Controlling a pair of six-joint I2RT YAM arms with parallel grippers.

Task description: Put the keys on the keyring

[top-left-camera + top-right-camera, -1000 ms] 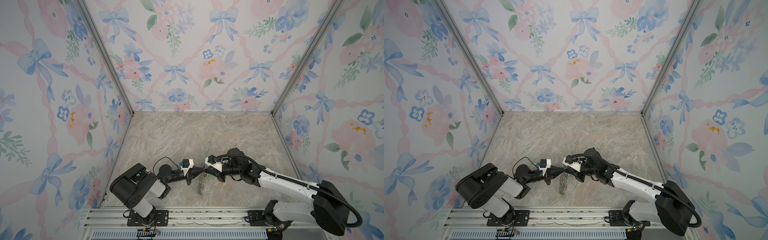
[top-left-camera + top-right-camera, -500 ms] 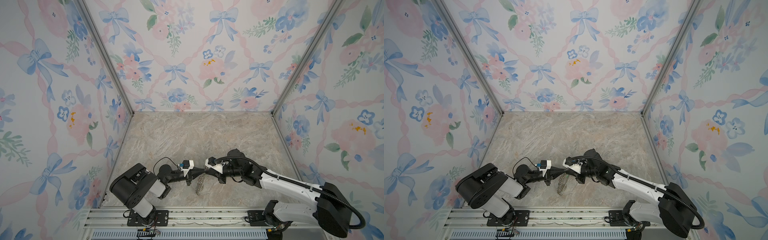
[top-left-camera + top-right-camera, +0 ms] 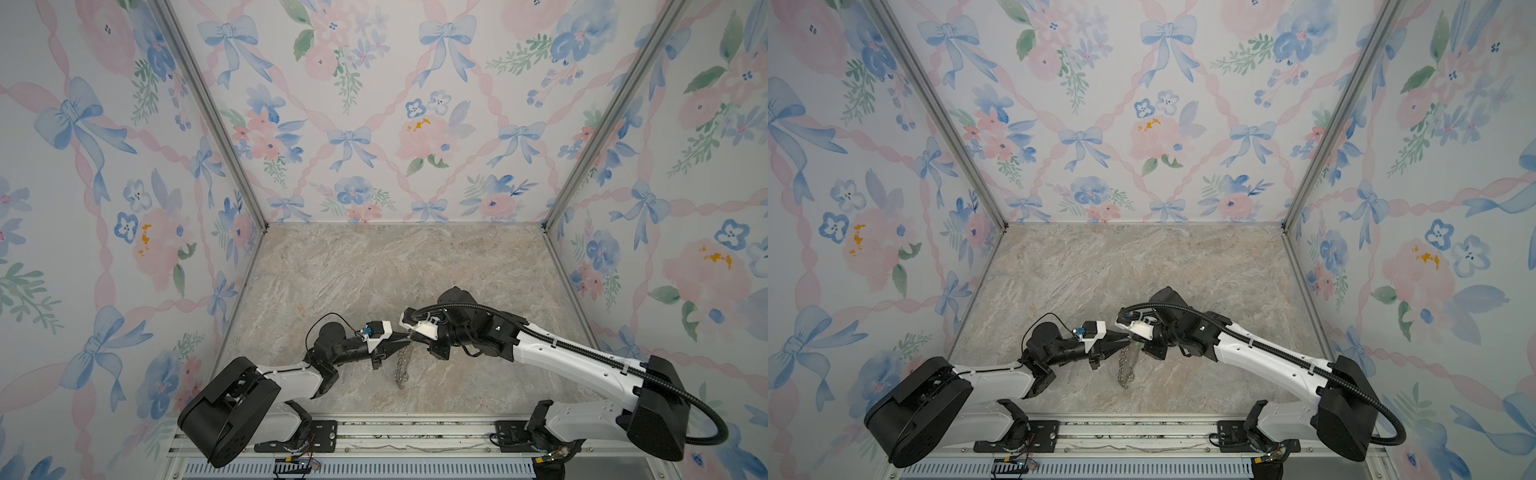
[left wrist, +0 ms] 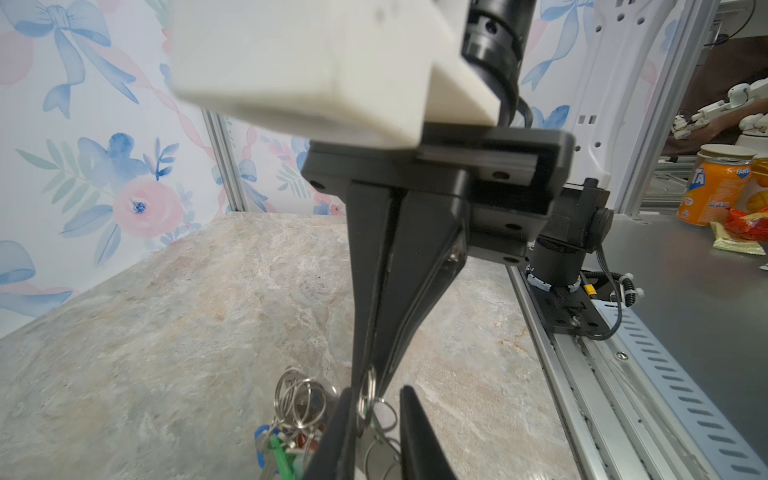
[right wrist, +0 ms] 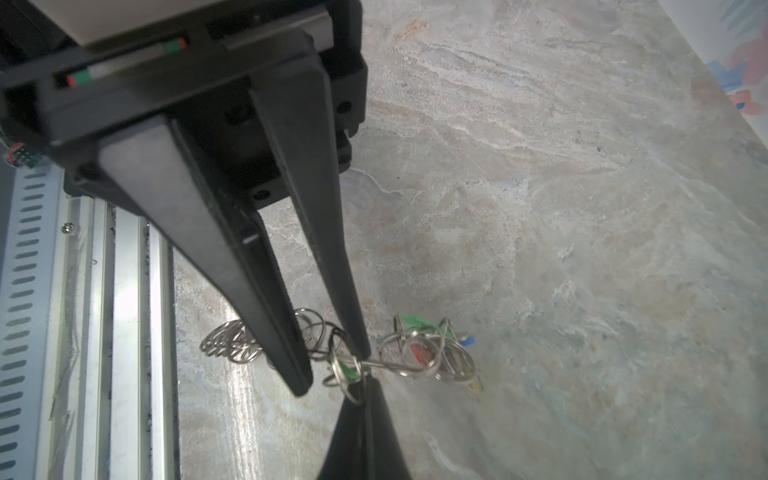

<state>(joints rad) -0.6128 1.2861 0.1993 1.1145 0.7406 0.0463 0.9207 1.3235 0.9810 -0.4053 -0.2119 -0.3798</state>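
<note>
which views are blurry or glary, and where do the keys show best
both top views: evenly lit, sharp, but the keyring is tiny; left wrist view: the white block up close is out of focus, keys cut off at the edge; right wrist view: keys show best, slightly soft, glare on the rail.

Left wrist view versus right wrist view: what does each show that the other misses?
Only the left wrist view shows a soda can and snack packets. Only the right wrist view shows the whole bunch of keys, a yellow key included. Both show the marble table, the keyring with its wire rings, and the right fingers pinching one ring.
</note>
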